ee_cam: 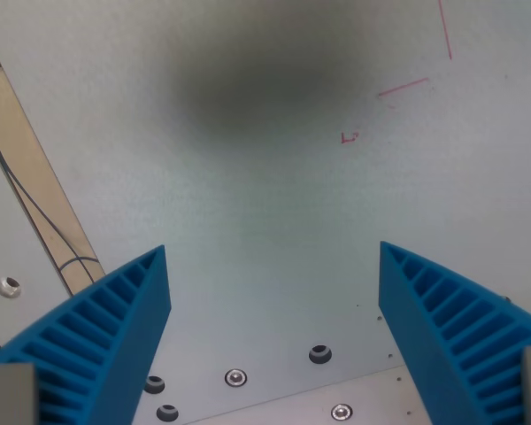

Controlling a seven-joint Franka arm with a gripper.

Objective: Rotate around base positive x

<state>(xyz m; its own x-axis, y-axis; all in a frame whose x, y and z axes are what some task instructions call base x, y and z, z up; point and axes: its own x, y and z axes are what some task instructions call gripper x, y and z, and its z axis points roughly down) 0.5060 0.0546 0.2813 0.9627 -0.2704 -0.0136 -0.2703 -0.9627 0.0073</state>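
My gripper looks down on a pale grey table surface. Its two blue ribbed fingers stand far apart: one finger at the wrist view's left, the other at the wrist view's right. The gripper is open and nothing lies between the fingers. A soft dark shadow falls on the table above them. No loose object is in view.
Thin red lines and a small red mark are drawn on the table at the upper right. A tan strip with black cables runs diagonally along the left. Several bolts and holes dot the metal plate at the bottom.
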